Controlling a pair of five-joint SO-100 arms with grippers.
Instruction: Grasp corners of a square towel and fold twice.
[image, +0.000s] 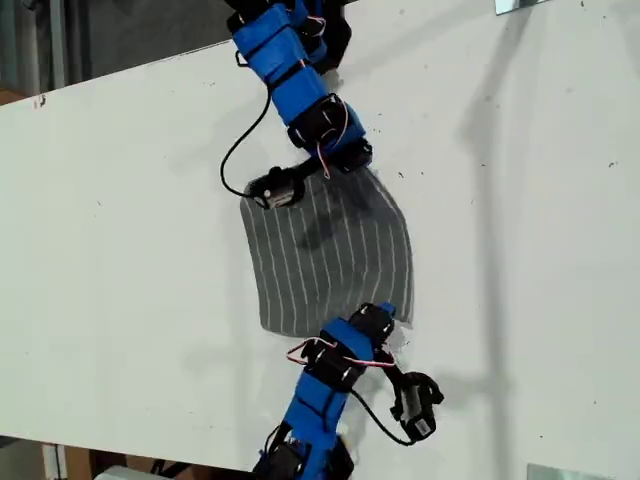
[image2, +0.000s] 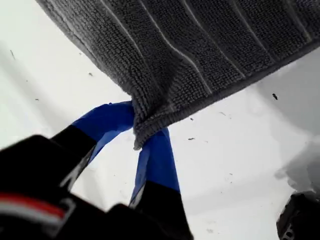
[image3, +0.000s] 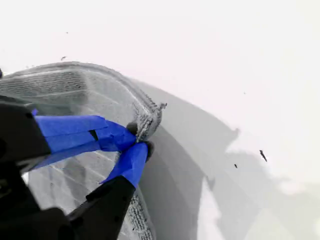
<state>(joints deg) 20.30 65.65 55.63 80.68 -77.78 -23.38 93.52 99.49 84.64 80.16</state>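
The grey striped towel (image: 330, 260) lies on the white table (image: 120, 250), and its side toward the exterior view's right bows upward. My first gripper (image: 392, 315) belongs to the arm at the exterior view's bottom. It is shut on the towel's near right corner (image2: 142, 131), and the cloth (image2: 200, 40) hangs from it down to the table. My second gripper (image: 345, 165), on the arm at the exterior view's top, is shut on the far right corner (image3: 150, 115). The towel (image3: 65, 85) spreads beneath its fingers. The two corners (image: 268, 326) at the exterior view's left rest on the table.
A black cable (image: 235, 160) loops from the top arm over the table beside the towel. A wrist camera (image: 415, 405) juts out toward the exterior view's right of the bottom arm. Bare white tabletop (image: 540, 250) extends on both sides, and its front edge runs along the exterior view's bottom.
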